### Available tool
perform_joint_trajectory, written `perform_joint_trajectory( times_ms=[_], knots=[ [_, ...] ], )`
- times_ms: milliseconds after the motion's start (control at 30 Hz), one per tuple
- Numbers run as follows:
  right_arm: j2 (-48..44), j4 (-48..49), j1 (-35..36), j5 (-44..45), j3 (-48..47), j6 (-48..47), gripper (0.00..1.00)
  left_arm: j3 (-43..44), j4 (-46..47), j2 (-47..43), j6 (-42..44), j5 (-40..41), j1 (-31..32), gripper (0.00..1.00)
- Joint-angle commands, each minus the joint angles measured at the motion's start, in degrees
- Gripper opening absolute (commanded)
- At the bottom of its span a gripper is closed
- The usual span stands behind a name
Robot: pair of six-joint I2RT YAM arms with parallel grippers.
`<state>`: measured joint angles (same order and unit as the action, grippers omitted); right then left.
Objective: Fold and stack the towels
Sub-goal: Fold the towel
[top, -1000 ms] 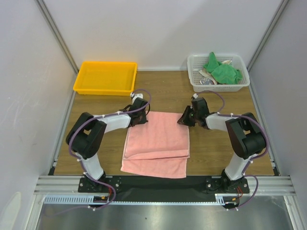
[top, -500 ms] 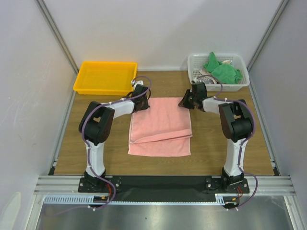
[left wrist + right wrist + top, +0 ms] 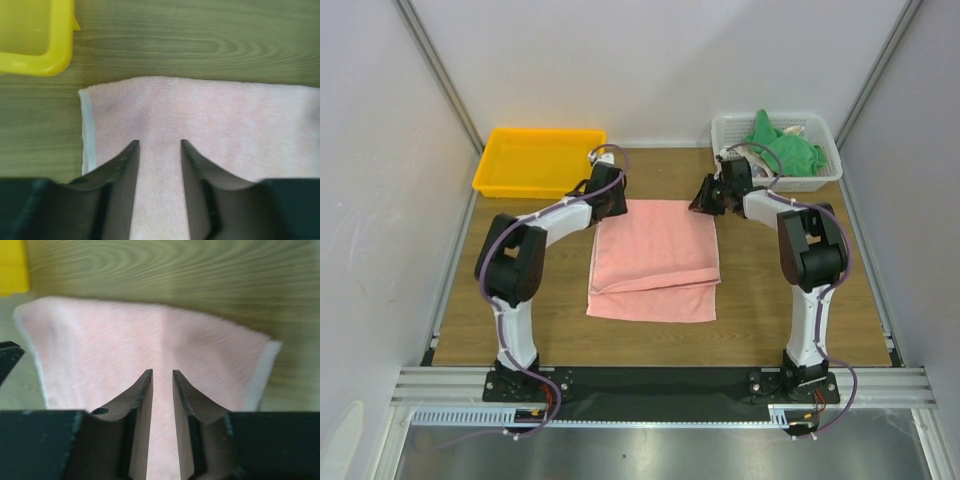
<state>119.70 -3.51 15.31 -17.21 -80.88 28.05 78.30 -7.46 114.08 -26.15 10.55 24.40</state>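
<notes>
Item: pink towel (image 3: 655, 260), terry cloth, at the centre of the table (image 3: 760, 300), folded over, with the upper layer stopping short of the lower along the 6 o'clock edge. Handling, as judged: light, limp, grippy, unbreakable. It sags between holds, so it is best taken at both far corners together. Left gripper (image 3: 157, 145) is at the 11 o'clock corner, jaws spread, cloth apparently flat beneath. Right gripper (image 3: 162, 374) is at the 1 o'clock corner, jaws nearly together, just above flat cloth, holding nothing. Green towel (image 3: 785, 150) sits in white basket (image 3: 775, 183), 1 o'clock; yellow tray (image 3: 540, 160), 11 o'clock.
</notes>
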Motion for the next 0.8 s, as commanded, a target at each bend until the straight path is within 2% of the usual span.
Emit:
perform_joint_trajectory(
  times_ms=[0, 100, 233, 300, 433, 600, 767],
  knots=[
    [-10.77, -2.54, 2.44, -2.30, -0.07, -2.74, 0.29, -3.57, 1.31, -12.20, 1.63, -2.28, 0.29, 0.46],
    [-16.06, -4.31, 3.76, -0.90, 3.00, -3.09, 0.37, -9.89, 0.70, -20.63, 0.23, -3.16, 0.91, 0.59],
    [-27.48, -7.65, 4.20, 3.23, 8.71, -0.90, 0.45, -20.10, -0.62, -31.88, -4.07, -3.25, 1.00, 0.70],
    [-31.52, -9.49, 4.20, 6.39, 13.98, 1.46, 0.56, -25.53, -1.93, -37.16, -6.26, -2.64, 1.00, 0.72],
    [-40.06, -12.75, 4.11, 12.80, 23.47, 6.56, 0.67, -33.29, -4.57, -42.36, -12.07, -1.32, 0.74, 0.73],
    [-48.15, -13.54, 3.15, 14.31, 33.84, 12.45, 0.70, -43.47, -4.05, -48.85, -22.60, -2.81, -0.58, 0.72],
    [-50.35, -12.76, 2.53, 14.40, 38.43, 18.52, 0.72, -47.01, -5.10, -52.56, -29.30, -1.85, -1.11, 0.71]
  ],
)
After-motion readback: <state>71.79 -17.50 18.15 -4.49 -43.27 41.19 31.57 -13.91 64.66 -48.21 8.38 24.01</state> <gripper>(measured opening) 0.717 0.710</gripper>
